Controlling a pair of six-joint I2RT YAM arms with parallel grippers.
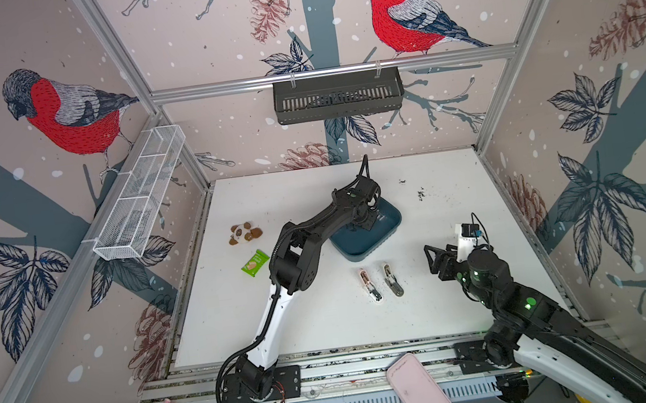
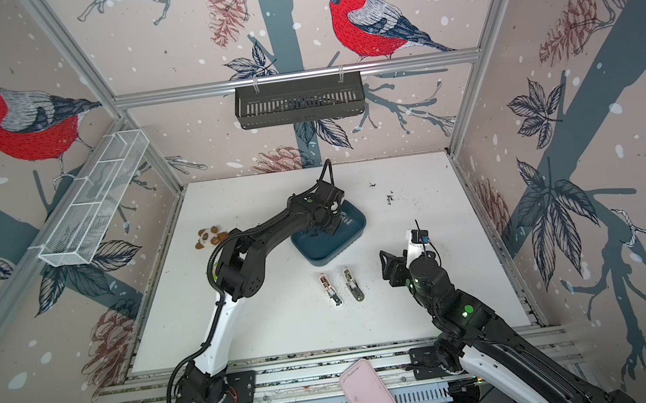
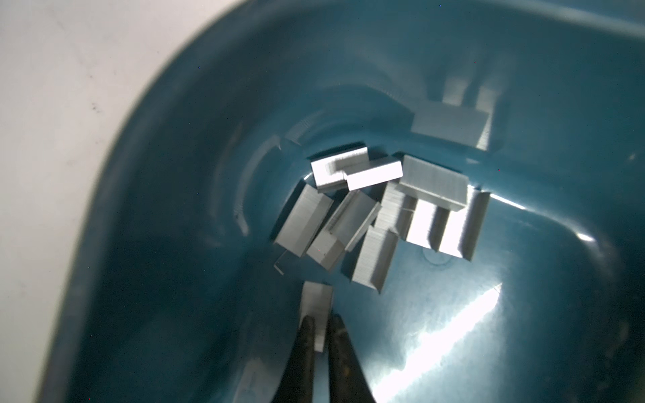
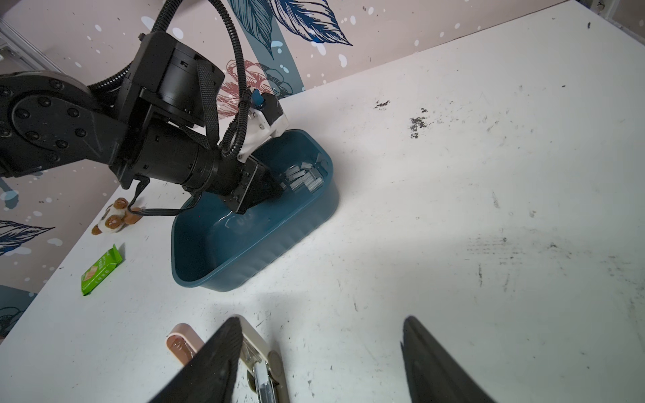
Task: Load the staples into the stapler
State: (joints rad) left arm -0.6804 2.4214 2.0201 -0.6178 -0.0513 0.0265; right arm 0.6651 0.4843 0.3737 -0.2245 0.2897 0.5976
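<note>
small silvery metal staple strip (image 3: 316, 301) pinched by the left gripper (image 3: 323, 319)
it is held inside a dark teal plastic tray (image 3: 167, 146) beside heaped staple strips (image 3: 384, 202) (some overlapping); the right gripper (image 4: 321, 322) is spread wide near 2 small open staplers (image 1: 370, 285).

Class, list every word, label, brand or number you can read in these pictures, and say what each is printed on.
No text can be read.
On the small green snack packet: pale print, too blurred to read.
On the long pink flat case: a faint mark, too small to read.
</note>
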